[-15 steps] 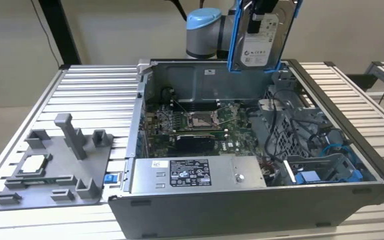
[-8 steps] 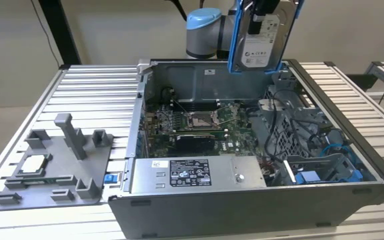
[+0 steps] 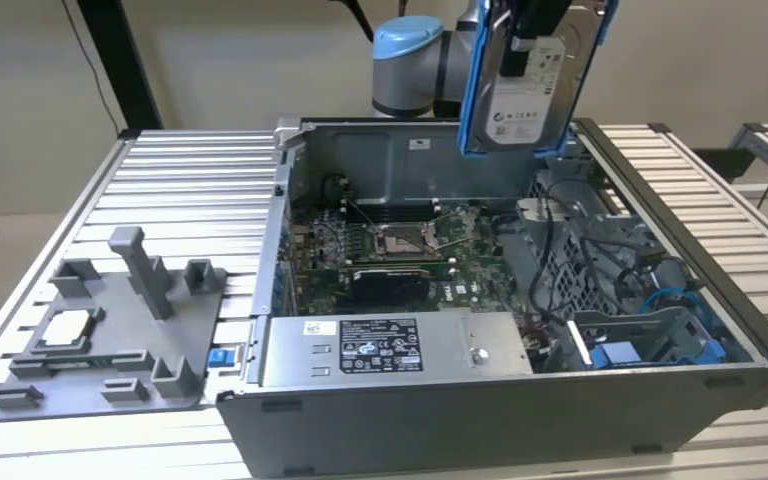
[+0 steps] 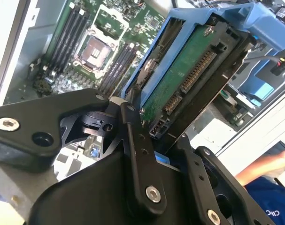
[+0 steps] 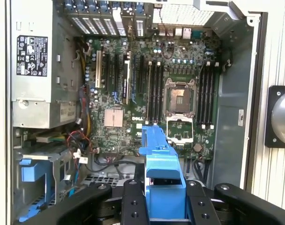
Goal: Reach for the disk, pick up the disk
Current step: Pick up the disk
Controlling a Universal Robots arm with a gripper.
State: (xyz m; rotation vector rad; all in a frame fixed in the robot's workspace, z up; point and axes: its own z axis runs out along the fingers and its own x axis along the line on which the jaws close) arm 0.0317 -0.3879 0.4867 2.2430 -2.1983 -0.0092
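- High at the top of the exterior view, a bit right of the middle, the disk (image 3: 534, 85) hangs in the air above the open computer case (image 3: 704, 395).
- It stands on end, so its long side runs up and down. Its white label faces the camera and its blue rails run down both sides.
- At the top edge of that view the gripper (image 3: 540, 22) holds the disk from above. The fingers are closed on it, one on each side.
- In the second wrist view, the black fingers (image 4: 137, 154) sit tight against the disk (image 4: 189, 75). The green underside and its row of plug pins show there.
- In the first wrist view, the blue rail (image 5: 162, 176) of the disk sticks out from between the fingers at the bottom middle of the frame, pointing down at the green board (image 5: 133, 89) inside the case.
- So the disk is not off to any side of the fingers. It is right between them, and it touches nothing else.
- The pick-up looks done, because the disk is well apart from the case below it.
- On the exterior view's left, a grey holder (image 3: 111, 335) sits on the ribbed tabletop (image 3: 184, 175). A small square silver chip (image 3: 67, 328) rests on it.
- At the lower right of the second wrist view, part of a person's arm (image 4: 262, 171) shows.
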